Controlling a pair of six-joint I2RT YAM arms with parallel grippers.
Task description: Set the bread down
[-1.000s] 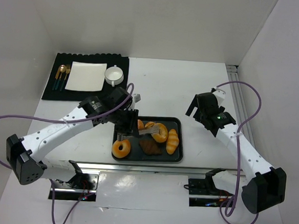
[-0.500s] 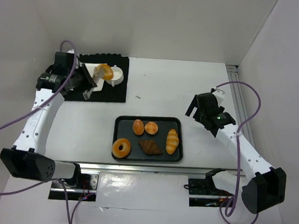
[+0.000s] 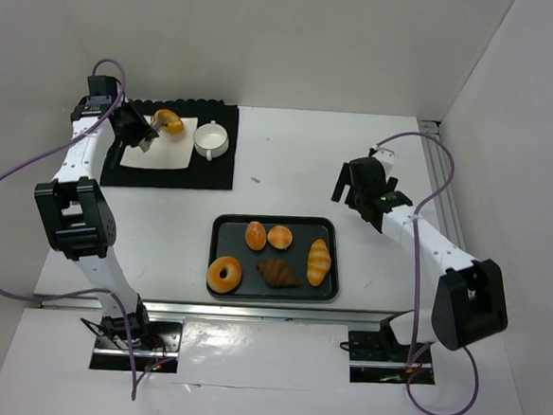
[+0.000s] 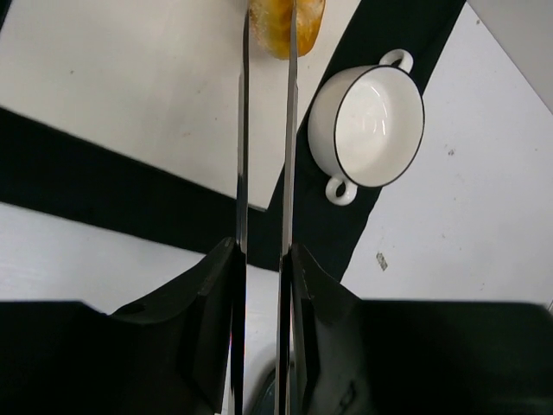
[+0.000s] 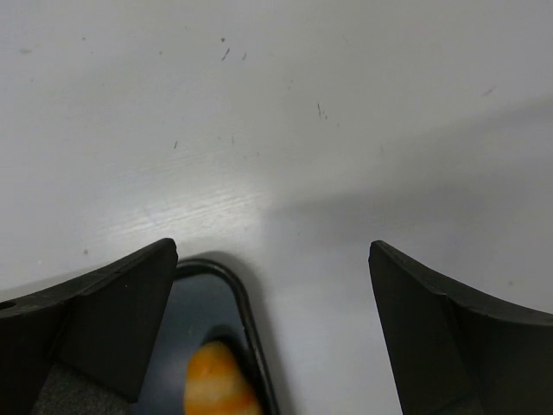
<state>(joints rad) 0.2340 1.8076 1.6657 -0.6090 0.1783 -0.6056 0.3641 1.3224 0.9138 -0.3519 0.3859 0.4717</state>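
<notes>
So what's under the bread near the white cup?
The white plate, on a black mat. Whether the bread, pinched in tongs, touches it cannot be told.

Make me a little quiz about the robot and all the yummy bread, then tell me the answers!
1. True or false: the black tray holds five pastries.
2. The left gripper squeezes tongs that pinch a piece of bread. What is that bread above? A: the white plate. B: the cup. C: the tray.
3. Fill in the word: the right gripper holds nothing, and its jaws are ____.

Key: 1 true; 2 A; 3 open.
</notes>
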